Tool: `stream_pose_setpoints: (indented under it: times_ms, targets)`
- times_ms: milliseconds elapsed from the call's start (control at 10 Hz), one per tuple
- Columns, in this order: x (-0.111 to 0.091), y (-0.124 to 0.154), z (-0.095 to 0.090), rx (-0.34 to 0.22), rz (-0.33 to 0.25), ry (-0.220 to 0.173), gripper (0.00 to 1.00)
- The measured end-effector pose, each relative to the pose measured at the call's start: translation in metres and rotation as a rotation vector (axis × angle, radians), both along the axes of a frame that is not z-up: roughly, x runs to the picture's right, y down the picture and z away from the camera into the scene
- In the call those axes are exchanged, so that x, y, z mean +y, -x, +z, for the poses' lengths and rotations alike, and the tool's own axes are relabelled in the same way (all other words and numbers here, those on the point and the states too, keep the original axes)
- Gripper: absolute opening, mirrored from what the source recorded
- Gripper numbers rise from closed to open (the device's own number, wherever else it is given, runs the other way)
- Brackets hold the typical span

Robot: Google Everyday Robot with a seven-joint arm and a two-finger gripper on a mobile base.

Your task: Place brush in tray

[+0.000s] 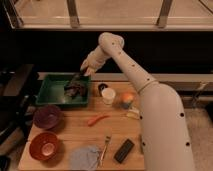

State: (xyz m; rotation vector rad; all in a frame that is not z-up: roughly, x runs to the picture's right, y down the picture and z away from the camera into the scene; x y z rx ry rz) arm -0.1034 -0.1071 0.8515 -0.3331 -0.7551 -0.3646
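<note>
The green tray (50, 96) sits at the table's back left. My gripper (84, 69) hangs over the tray's right half, at the end of the white arm (125, 60) that reaches in from the right. It is letting go of the brush (76, 80), whose slim dark body slants down and left from the fingers. The brush's lower end is just above or touching the tray floor; I cannot tell which. A dark brownish object (76, 90) lies in the tray right under it and partly merges with the brush head.
A purple bowl (47, 116) and an orange-red bowl (45, 146) stand at the front left. A white cup (108, 95), a can (128, 99), an orange strip (97, 119), a fork (105, 148), a black block (124, 150) and a grey cloth (85, 156) lie on the table.
</note>
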Motion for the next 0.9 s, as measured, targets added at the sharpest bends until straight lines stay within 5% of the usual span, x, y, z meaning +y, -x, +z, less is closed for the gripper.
stream_pose_setpoints:
  times_ms: [400,900]
  targets:
    - [0.019,0.014,0.031,-0.031,0.003,0.045,0.76]
    - [0.024,0.022,0.036,-0.051,0.004,0.059,0.80]
